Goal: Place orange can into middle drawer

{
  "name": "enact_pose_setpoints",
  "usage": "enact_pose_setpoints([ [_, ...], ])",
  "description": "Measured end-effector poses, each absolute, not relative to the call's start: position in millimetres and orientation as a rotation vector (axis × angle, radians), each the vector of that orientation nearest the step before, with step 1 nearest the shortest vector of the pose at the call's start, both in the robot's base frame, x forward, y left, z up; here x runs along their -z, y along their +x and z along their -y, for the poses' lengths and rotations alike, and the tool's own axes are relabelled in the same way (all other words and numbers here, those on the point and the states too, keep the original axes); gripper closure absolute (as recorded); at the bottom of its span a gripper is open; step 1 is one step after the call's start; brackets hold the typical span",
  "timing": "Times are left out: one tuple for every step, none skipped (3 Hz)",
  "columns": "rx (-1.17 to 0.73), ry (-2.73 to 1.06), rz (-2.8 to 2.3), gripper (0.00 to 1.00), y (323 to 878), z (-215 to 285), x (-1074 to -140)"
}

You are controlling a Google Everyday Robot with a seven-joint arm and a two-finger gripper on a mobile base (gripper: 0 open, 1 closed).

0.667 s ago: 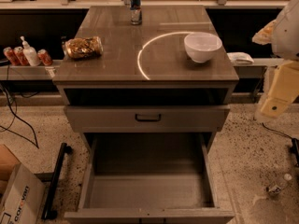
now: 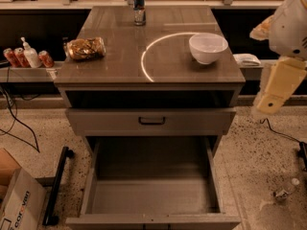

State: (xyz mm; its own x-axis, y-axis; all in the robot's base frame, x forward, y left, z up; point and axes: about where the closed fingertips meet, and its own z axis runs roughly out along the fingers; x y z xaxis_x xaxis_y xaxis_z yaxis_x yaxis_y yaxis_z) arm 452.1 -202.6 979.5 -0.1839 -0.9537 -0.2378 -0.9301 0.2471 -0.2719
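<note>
The orange can lies on its side at the left edge of the cabinet top. The middle drawer is pulled wide open at the bottom front and its flat floor is bare. Above it, the shallower drawer front with a black handle is shut. My arm hangs at the right edge of the view, beside the cabinet and apart from the can. The gripper itself is in view.
A white bowl sits on the right of the top and a slim blue-and-silver can stands at the back. Small red cans and a white bottle are on a left shelf. A cardboard box stands on the floor at left.
</note>
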Motion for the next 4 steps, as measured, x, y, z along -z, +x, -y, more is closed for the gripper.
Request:
enact_pose_setpoints([
  [0.045,-1.739,-2.109,0.00,473.4,183.0,-976.1],
  [-0.024,-1.769,-2.048,0.00,496.0,160.9,-969.1],
  [-0.086,-1.816,-1.991,0.00,515.8,135.0,-960.5],
  [-0.132,-1.848,-1.954,0.00,529.7,115.1,-953.9],
])
